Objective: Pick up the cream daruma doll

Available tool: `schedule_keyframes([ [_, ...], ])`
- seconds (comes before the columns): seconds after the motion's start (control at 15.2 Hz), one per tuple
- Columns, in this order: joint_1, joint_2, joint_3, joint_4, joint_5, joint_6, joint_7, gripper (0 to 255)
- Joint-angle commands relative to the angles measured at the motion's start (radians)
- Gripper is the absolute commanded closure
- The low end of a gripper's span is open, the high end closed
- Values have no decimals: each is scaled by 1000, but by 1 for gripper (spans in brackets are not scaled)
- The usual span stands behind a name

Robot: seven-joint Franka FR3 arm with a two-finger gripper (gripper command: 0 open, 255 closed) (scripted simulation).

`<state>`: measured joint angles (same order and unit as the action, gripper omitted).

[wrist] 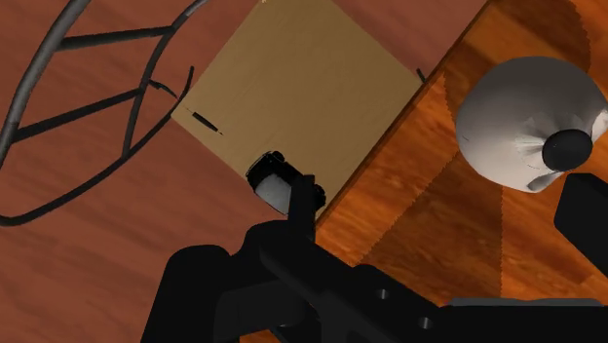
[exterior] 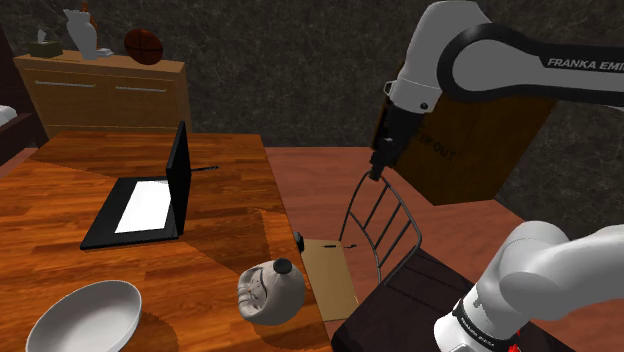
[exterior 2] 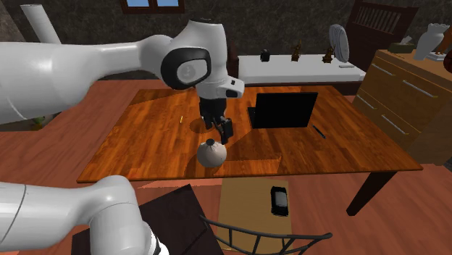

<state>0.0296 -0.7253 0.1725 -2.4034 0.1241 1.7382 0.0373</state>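
The daruma doll (exterior: 270, 292) is a round, pale grey-white figure with a small black knob on top. It rests on the wooden table (exterior: 130, 270) near the edge that faces the chair. In the second exterior view my gripper (exterior 2: 222, 135) hangs a short way above and just behind the doll (exterior 2: 211, 153). In the wrist view the doll (wrist: 526, 117) lies ahead of the gripper (wrist: 443, 200), close to one finger (wrist: 585, 209) and outside the gap. The fingers stand apart and hold nothing. In the shoulder view the gripper (exterior: 378, 163) hangs high over the chair.
An open black laptop (exterior: 150, 200) stands mid-table and a white bowl (exterior: 85, 318) sits at the near corner. A wire-backed chair (exterior: 385, 225) with a tan seat (wrist: 292, 88) stands by the table edge, with a small black item (exterior 2: 279, 201) on it. A wooden dresser (exterior: 105, 90) stands behind.
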Motion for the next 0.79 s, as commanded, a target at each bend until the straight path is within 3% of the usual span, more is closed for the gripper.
schedule_keyframes([
  [0.0, 14, 25, 38, -30, 24, 61, 33, 0],
  [0.73, 57, 276, 233, -82, 91, 390, 193, 0],
])
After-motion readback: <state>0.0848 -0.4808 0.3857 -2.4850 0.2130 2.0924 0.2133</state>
